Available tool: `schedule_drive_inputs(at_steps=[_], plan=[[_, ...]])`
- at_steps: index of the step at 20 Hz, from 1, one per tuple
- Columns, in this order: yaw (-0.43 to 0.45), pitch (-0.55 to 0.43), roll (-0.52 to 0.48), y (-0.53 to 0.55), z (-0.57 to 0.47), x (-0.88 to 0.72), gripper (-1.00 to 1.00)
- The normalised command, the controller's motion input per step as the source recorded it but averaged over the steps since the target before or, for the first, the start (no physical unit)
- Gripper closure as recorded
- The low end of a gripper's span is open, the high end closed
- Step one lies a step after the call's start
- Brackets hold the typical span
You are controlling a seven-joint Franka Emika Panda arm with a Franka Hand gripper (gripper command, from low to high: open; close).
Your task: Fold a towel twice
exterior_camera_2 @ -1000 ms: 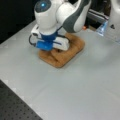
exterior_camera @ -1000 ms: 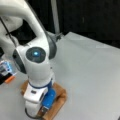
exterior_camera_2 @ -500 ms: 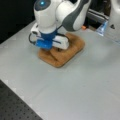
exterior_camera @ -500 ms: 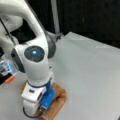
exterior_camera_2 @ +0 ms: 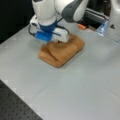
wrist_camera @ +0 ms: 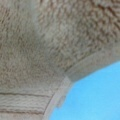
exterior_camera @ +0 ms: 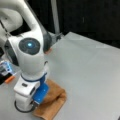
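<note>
At a front view's left we see the white arm (exterior_camera_2: 50,10) bent low, its gripper (exterior_camera_2: 58,42) pressed down onto the towel (exterior_camera_2: 62,51), though we cannot tell whether the jaws are clenched or released. The towel lies bunched in a folded, layered heap on the grey table (exterior_camera_2: 82,85), toward a front view's bottom (exterior_camera: 51,103). In the wrist view, terry pile (wrist_camera: 50,45) fills the frame, with a blue surface (wrist_camera: 95,97) at right.
</note>
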Motion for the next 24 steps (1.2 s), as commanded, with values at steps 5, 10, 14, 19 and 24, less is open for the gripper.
schedule_drive_inputs(at_steps=[5, 10, 14, 19, 24], plan=[[-0.176, 0.024, 0.001, 0.17, 0.21, -0.02, -1.00], [-0.314, -0.261, 0.084, 0.31, 0.12, -0.09, -1.00], [-0.284, -0.304, 0.174, 0.36, -0.03, -0.21, -1.00], [-0.250, -0.303, 0.109, 0.38, -0.09, -0.22, -1.00], [-0.241, -0.268, -0.078, 0.40, -0.09, -0.18, -1.00]])
